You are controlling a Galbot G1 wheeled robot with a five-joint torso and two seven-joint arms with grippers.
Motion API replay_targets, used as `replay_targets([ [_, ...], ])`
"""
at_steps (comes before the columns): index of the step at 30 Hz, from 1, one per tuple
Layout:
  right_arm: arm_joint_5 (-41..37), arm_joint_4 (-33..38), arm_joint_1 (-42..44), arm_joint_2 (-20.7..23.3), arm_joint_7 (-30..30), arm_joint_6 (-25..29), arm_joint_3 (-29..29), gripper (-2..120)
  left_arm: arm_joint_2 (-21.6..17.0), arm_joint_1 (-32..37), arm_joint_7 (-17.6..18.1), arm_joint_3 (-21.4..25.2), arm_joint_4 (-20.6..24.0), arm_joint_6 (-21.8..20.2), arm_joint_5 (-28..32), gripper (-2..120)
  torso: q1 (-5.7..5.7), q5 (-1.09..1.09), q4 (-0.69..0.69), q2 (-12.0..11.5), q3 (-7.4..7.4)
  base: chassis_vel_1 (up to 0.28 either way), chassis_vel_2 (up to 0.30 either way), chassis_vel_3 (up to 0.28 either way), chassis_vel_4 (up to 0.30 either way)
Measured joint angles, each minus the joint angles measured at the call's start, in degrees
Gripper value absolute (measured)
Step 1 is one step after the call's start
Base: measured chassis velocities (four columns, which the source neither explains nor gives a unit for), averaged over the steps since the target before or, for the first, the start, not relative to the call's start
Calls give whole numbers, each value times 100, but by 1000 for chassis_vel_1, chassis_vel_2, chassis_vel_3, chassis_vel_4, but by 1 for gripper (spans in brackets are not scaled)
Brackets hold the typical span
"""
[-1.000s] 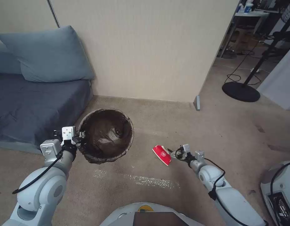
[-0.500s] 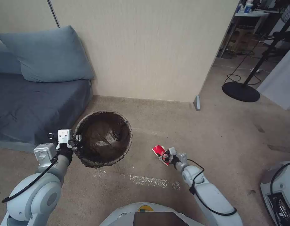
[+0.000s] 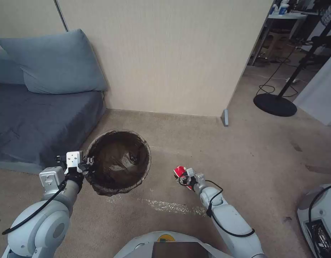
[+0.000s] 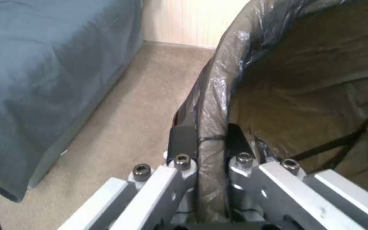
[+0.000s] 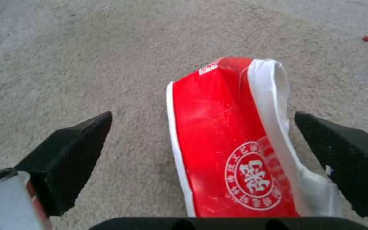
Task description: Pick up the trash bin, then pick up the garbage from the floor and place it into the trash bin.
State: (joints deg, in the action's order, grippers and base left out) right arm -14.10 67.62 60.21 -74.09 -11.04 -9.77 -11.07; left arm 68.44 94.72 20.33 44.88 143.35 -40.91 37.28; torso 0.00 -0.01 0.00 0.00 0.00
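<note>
Presently recorded, item by item.

Trash bin [image 3: 118, 161]: a round bin lined with a dark brown bag, seen from above on the robot's left, near the corner of a blue-grey sofa [image 3: 36, 118]. Its rim is clamped by the left gripper [image 3: 87, 164]; in the left wrist view the two dark fingers [image 4: 184, 140] are seen closed tight on the bag-covered wall of the bin [image 4: 218, 95], one finger outside and one inside. Whether the bin rests on the carpet or is lifted cannot be told.

Garbage [image 3: 180, 172]: a flattened red-and-white carton with a round white emblem, lying on the beige carpet [image 3: 215, 143] to the right of the bin and well apart from it. In the right wrist view the carton [image 5: 231, 140] is seen between the spread black fingertips [image 5: 73, 153] of the right gripper [image 3: 186, 175], which is wide open and holds nothing; contact between the fingertips and the carton is not seen.

Surroundings: a blue pillow [image 3: 54, 62] is propped on the sofa against a cream wall [image 3: 165, 53]. A pale scuffed streak [image 3: 165, 207] is marked on the carpet in front of the robot. Beyond the wall's end, a black round stand base [image 3: 275, 104] with trailing cables is noted. Nothing is placed between the carton and the bin.
</note>
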Motion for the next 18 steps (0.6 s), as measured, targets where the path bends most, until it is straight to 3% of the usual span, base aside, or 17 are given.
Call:
replay_targets([
  [12,-106,96,25,77,-28,-37,-41,99,23,43,6,-17,0,-8,12,2,0,2,1,0,0,0,0,0,0],
  [17,-279,84,69,131,-52,-29,-110,76,45,48,11,-51,-2,-14,17,2,0,1,0,0,0,0,0,0,0],
  [18,-279,84,69,131,-52,-29,-110,76,45,48,11,-51,-2,-14,17,2,0,1,0,0,0,0,0,0,0],
])
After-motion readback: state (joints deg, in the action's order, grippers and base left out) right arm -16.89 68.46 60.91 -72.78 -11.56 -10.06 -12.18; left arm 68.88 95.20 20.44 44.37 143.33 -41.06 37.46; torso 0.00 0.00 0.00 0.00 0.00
